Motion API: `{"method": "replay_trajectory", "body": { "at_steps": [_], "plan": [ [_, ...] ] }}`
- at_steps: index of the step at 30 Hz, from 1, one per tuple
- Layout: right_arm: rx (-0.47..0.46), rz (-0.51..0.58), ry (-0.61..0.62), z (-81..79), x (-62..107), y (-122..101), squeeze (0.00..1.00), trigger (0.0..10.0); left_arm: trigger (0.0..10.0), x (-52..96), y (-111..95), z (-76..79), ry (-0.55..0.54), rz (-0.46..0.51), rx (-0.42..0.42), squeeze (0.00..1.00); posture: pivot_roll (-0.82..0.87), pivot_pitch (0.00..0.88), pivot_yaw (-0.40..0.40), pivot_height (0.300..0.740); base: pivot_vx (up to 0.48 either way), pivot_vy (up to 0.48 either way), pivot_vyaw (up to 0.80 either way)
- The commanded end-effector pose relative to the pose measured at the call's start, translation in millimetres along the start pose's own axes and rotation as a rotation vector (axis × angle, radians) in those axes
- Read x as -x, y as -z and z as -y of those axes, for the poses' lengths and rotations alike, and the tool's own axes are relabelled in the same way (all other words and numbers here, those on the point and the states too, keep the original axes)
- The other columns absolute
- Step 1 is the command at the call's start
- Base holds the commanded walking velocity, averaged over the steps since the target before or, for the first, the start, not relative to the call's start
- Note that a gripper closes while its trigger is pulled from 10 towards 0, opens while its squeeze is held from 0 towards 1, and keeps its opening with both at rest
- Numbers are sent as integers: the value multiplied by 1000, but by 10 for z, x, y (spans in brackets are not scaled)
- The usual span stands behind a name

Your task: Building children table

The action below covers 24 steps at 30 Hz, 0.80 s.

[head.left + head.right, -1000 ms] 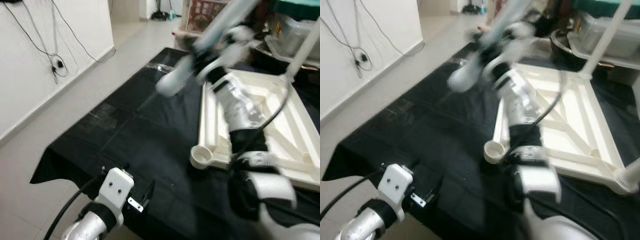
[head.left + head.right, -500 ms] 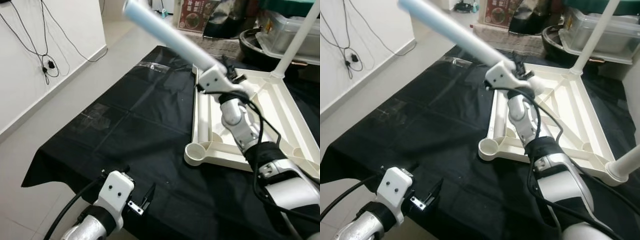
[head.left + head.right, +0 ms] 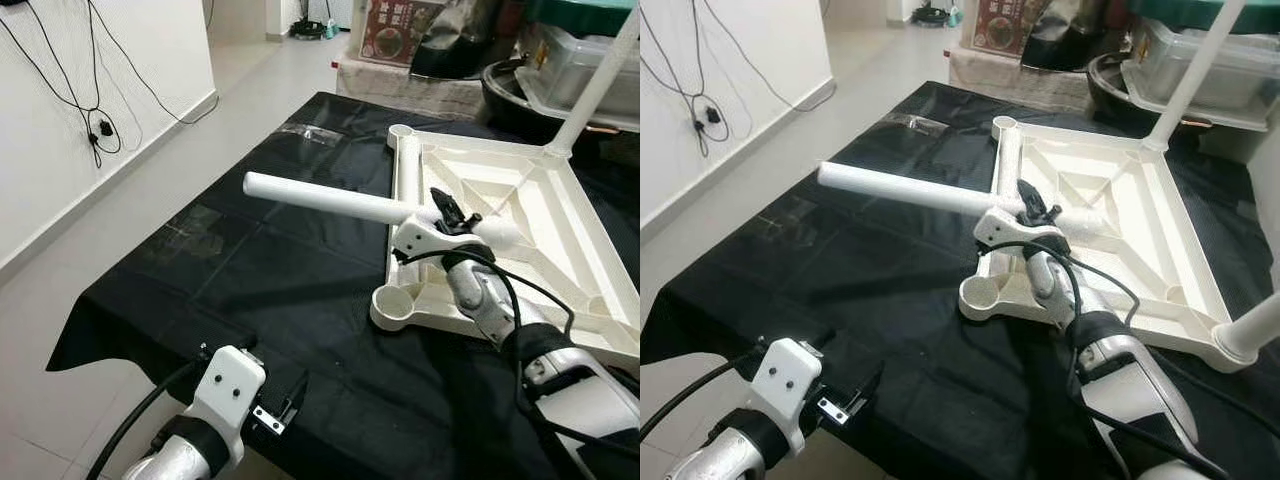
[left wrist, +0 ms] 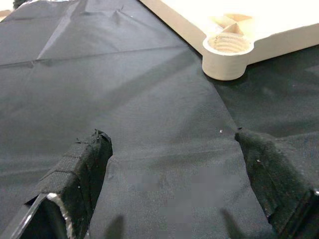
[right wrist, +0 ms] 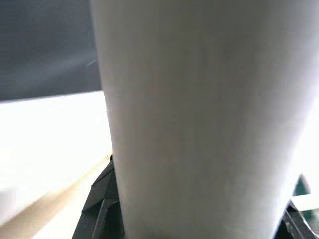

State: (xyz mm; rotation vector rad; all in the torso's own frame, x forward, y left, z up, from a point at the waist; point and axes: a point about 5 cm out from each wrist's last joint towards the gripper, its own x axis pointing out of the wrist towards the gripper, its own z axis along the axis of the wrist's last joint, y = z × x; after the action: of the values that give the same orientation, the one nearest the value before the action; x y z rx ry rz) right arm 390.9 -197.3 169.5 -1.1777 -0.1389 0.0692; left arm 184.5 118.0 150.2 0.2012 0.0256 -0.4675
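Observation:
A white children's tabletop [image 3: 405, 170] lies upside down on a black cloth [image 3: 250, 270]. One white leg [image 3: 595, 85] stands upright in its far corner, and another leg [image 3: 1250, 335] shows at its near right corner. My right gripper [image 3: 450, 212] is shut on a loose white table leg [image 3: 320, 198], held roughly level above the tabletop's left rim and pointing left. The same table leg [image 5: 199, 124] is close up in the right wrist view. The near-left corner socket [image 3: 391, 303] is empty. My left gripper [image 4: 174, 164] hangs open, low over the cloth's near edge, facing that corner socket [image 4: 227, 50].
A white wall with hanging black cables [image 3: 95, 130] runs along the left, with pale floor [image 3: 120, 210] beside the cloth. Plastic bins and a dark pot [image 3: 560, 60] crowd the back right. Another empty socket [image 3: 400, 131] is at the tabletop's far-left corner.
My right arm has swung the loose leg down from steeply raised, pointing up and left, to roughly level over the tabletop's left rim. The left gripper has stayed put.

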Motion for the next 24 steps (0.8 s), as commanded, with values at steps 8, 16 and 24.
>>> {"method": "replay_trajectory", "body": {
  "at_steps": [8, 16, 24],
  "plan": [
    [-883, -112, -359, -333, -34, -219, 0, 10000, 10000, -10, 6, -25, 9, -13, -24, 0, 258, 136, -78, 740, 0, 0, 0],
    [-1275, 98, -516, -280, -33, -1027, 0, 10000, 10000, -30, 8, -110, -7, -11, -43, 0, 245, 135, -75, 740, 0, 0, 0],
    [-1366, 267, -784, -302, 355, -1659, 0, 10000, 10000, -65, 3, -197, -25, -7, -61, 0, 241, 130, -78, 740, 0, 0, 0]
  ]
}}
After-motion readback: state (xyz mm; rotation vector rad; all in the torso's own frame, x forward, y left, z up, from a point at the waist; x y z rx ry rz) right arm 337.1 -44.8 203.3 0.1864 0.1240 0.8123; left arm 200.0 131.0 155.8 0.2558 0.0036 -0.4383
